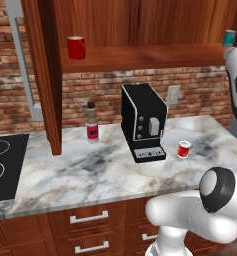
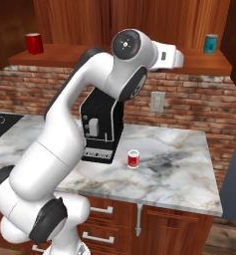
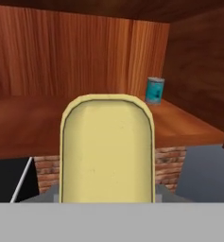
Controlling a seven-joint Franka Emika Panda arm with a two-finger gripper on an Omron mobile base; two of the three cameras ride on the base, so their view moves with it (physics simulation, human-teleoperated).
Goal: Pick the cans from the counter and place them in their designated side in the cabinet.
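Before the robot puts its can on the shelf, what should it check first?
1. Can held: the gripper is shut on the yellow-labelled can: ok.
2. Room on the cabinet shelf: bare wood to the left of the teal can: ok.
3. Hand raised to shelf height: ok.
4. Can already over the shelf board: cannot tell.
5. Right side for this can: cannot tell.
6. Red can upright on the counter, waiting its turn: ok.

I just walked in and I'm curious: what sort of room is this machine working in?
A kitchen, by the look of it: a marble counter holding a coffee machine, a stovetop beside it, and a wooden wall cabinet above.
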